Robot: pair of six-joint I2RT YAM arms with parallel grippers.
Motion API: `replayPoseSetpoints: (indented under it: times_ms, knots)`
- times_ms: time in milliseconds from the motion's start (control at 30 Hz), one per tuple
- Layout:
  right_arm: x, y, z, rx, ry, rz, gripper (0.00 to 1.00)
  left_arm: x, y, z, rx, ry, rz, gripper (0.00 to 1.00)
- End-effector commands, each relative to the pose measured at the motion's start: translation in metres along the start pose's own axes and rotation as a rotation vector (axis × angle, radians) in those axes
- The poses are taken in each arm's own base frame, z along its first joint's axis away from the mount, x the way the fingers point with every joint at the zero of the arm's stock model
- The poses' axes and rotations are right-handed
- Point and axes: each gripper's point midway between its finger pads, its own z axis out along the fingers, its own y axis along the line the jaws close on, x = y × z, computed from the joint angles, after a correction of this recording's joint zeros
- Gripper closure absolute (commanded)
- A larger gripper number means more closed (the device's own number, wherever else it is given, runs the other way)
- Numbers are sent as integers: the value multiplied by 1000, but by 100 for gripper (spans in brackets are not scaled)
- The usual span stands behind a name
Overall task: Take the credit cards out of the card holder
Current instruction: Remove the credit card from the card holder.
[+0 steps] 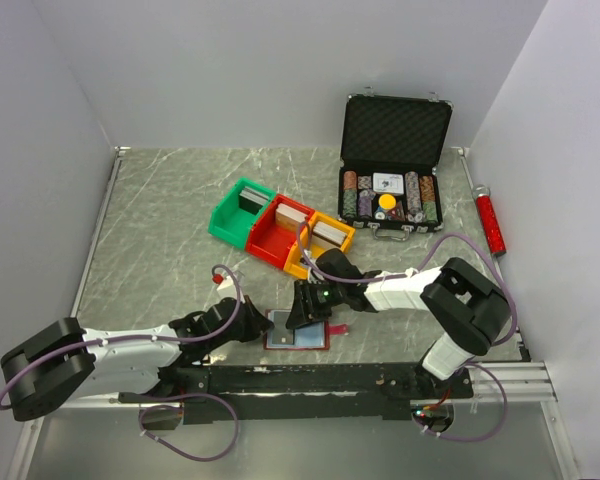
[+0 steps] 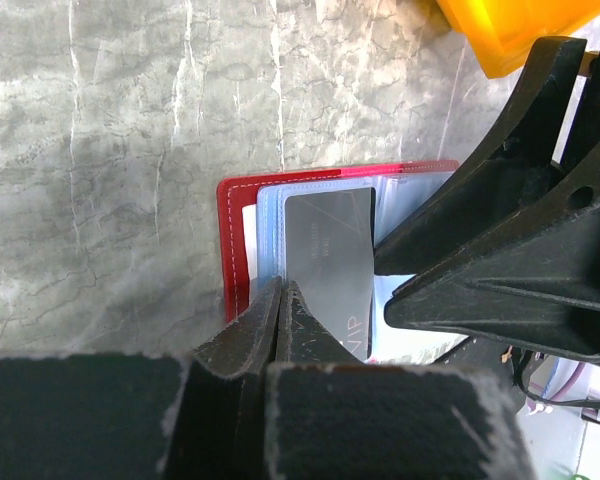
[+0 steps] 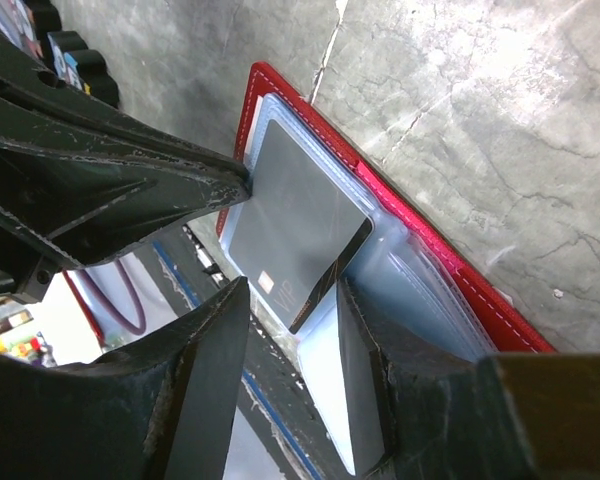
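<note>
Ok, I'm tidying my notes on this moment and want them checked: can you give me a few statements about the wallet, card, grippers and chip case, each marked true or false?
1. The wallet lies open on the table. True.
2. The left gripper is open. False: it is shut, with its tip down at the edge of the card.
3. The right gripper has its fingers apart, one on either side of the card's end. True.
4. The chip case is closed. False: its lid stands open.
</note>
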Motion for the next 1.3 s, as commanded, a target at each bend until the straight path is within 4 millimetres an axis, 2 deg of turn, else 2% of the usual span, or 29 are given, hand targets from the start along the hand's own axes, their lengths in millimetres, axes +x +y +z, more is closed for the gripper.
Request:
replayPoseSetpoints:
  times_ms: [0, 533, 833, 1267]
  knots:
    - [2, -5, 1, 2, -2, 31, 51, 11, 28, -2, -101, 37, 33, 99]
    - [6, -25, -4, 34, -14, 136, 49, 14, 45, -2, -165, 33, 20, 99]
    - [-2, -3, -2, -88, -44, 145, 49, 16, 44, 0, -160, 43, 16, 99]
    - [-9, 11, -6, -144, -67, 140, 53, 20, 46, 2, -159, 52, 15, 99]
